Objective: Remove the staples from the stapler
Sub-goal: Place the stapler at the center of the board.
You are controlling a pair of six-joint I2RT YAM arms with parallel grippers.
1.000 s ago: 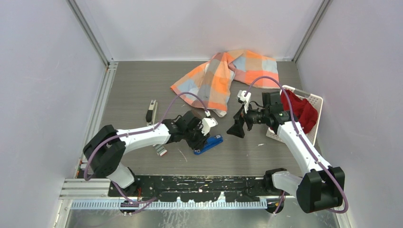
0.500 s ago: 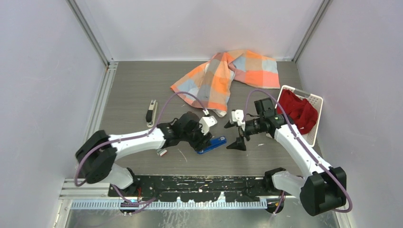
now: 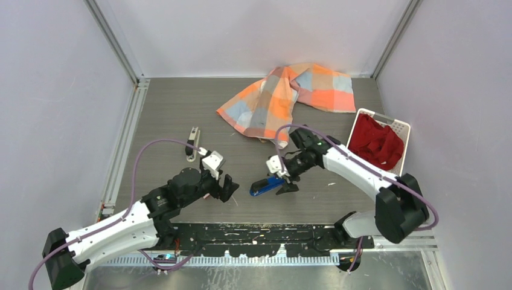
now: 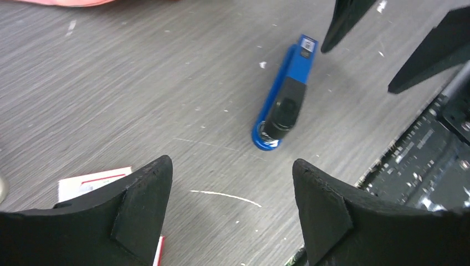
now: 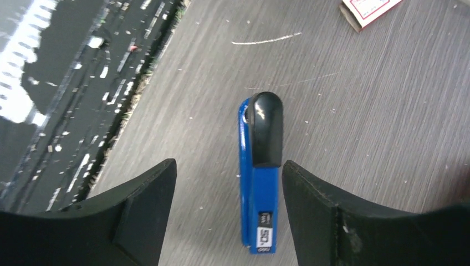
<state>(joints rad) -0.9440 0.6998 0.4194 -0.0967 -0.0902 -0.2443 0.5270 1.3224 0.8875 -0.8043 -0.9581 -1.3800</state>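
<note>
1. The stapler (image 3: 266, 186) is lying flat on the table (image 3: 181, 109), near the middle and slightly toward the near edge. Its black-capped end is pointing left and its labelled end is pointing right.
2. It is looking like a light, stiff thing: slim blue plastic, smooth enough to be slipping on the wood-grain top when pushed. It is probably not fragile, though its hinged top will likely be swinging if caught at one end only.
3. The best hold is probably across the two long blue sides, near the middle, so the body is staying level. The black cap at the left end is looking like the part to be working for the loading channel.
4. The staples are not showing anywhere. I am judging them to be sitting inside the body.
5. The left gripper (image 4: 231, 166) is hanging to the left of the stapler and apart from it, fingers (image 4: 138, 205) spread wide and holding nothing. A white-and-red packet (image 4: 91, 183) is lying under its left finger.
6. The right gripper (image 5: 228, 164) is hovering above the stapler's right, labelled end, fingers (image 5: 318, 210) spread. Both fingers are standing clear, so nothing is being pinched.
</note>
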